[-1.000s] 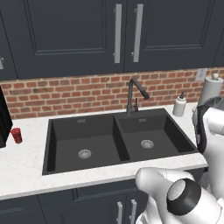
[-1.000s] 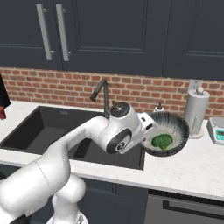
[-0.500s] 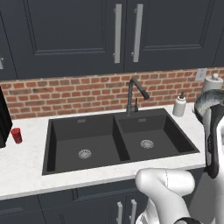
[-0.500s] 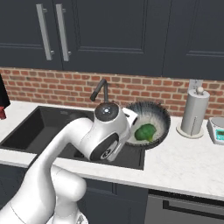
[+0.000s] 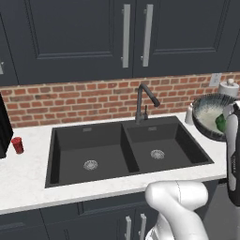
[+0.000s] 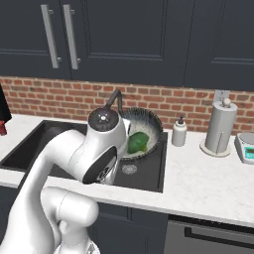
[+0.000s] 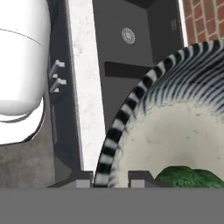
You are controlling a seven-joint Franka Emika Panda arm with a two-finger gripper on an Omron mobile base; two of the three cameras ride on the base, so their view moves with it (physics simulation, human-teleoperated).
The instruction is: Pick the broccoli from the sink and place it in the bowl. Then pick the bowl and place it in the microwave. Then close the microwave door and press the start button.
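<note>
A white speckled counter runs below the brick wall in front of me, with the matte-black double sink set into it. On the counter to my left, a small red cup stands near the sink's far end. To my right, a white soap bottle stands just beside the sink, a paper towel roll on its holder next to it, and a small scale at the edge.
</note>
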